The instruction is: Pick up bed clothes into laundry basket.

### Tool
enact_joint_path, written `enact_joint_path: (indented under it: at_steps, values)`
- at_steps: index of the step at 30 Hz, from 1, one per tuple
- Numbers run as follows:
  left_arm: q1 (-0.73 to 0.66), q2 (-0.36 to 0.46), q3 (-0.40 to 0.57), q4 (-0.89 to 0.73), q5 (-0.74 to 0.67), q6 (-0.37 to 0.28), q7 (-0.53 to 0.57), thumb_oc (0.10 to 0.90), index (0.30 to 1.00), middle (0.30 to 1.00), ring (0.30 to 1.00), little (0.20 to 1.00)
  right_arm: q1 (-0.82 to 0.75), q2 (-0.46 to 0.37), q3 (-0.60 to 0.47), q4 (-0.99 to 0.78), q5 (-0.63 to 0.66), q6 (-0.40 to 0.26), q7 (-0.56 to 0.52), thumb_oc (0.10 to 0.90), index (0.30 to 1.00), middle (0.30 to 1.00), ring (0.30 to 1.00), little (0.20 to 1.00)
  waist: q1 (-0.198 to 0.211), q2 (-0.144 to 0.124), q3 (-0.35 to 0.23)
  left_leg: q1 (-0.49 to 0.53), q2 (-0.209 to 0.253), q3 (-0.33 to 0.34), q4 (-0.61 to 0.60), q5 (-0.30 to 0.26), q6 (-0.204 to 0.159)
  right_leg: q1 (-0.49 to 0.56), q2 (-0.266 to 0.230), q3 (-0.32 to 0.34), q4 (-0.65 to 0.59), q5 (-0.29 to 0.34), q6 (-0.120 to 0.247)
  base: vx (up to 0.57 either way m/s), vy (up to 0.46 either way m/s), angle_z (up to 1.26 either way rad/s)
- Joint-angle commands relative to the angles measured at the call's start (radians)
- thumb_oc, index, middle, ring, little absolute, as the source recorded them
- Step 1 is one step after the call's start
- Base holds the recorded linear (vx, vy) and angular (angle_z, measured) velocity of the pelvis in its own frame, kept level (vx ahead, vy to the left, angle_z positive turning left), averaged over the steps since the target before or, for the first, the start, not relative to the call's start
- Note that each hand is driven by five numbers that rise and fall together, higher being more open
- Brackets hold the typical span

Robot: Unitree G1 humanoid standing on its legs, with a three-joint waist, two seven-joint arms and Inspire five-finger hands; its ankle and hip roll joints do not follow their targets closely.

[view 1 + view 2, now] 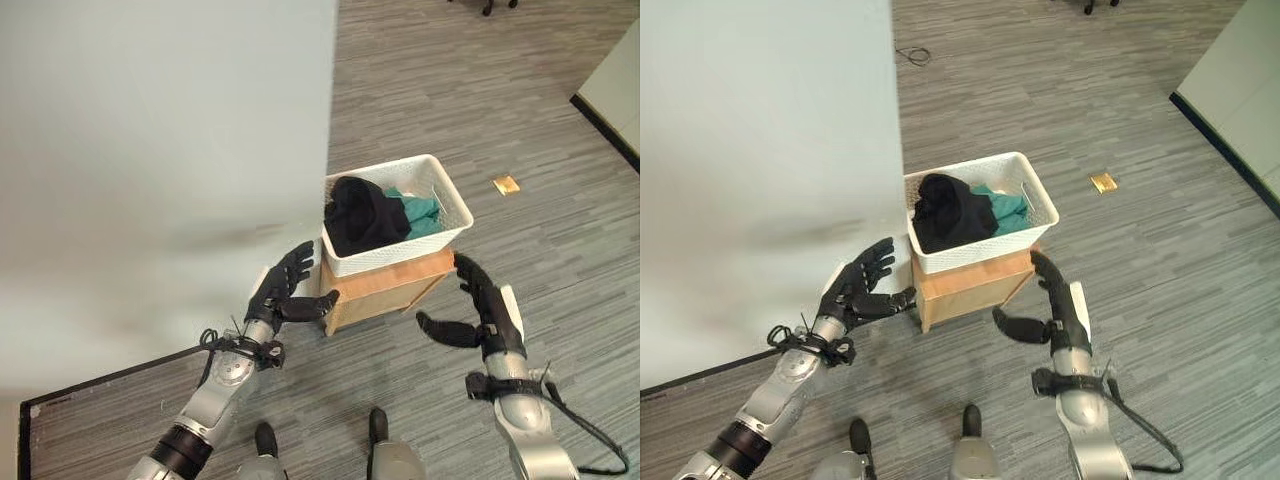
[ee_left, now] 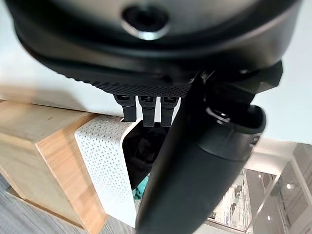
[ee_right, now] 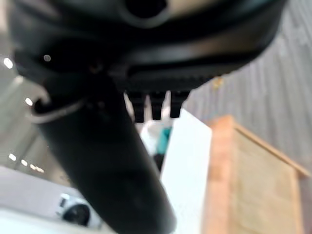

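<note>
Your left hand is spread wide with nothing in it, hovering just beside the near left corner of the wooden box. Your right hand is splayed and empty too, flanking the box on the other side. Between them, up on that box, sits the white laundry basket, already holding a black garment and a teal piece beside it. On the left is a pale flat wall with no clothing visible on it.

Watch this: the basket merely rests on the box, so a careless sweep from either hand could, I'd say, nudge it off. The black garment mounds above the rim and might spill.

No readable writing anywhere; the small tan tag on the floor is too small to read.
</note>
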Motion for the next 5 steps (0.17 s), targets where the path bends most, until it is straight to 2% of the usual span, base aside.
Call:
enact_joint_path:
  at_steps: [1, 5]
  values:
    - [-0.061, -0.029, -0.003, -0.082, 0.031, -0.113, -0.024, 0.8, 0.9, 0.9, 0.9, 0.9, 0.03, -0.032, -0.061, -0.107, -0.023, -0.08, -0.044, 0.8, 0.9, 0.9, 0.9, 0.9, -0.005, -0.016, -0.127, -0.03, -0.042, -0.031, 0.025, -0.107, 0.05, 0.012, -0.047, -0.013, 0.047, -0.048, 0.058, 0.0, 0.0, 0.0]
    - [-0.042, -0.038, -0.015, -0.072, 0.034, -0.103, -0.032, 0.8, 0.9, 0.9, 0.9, 0.9, 0.006, -0.037, -0.056, -0.096, -0.034, -0.068, -0.062, 0.8, 0.9, 0.9, 0.9, 0.9, 0.003, -0.005, -0.145, -0.006, -0.034, -0.058, 0.014, -0.102, 0.041, 0.039, -0.038, -0.046, 0.03, -0.066, 0.048, 0.05, -0.013, 0.03]
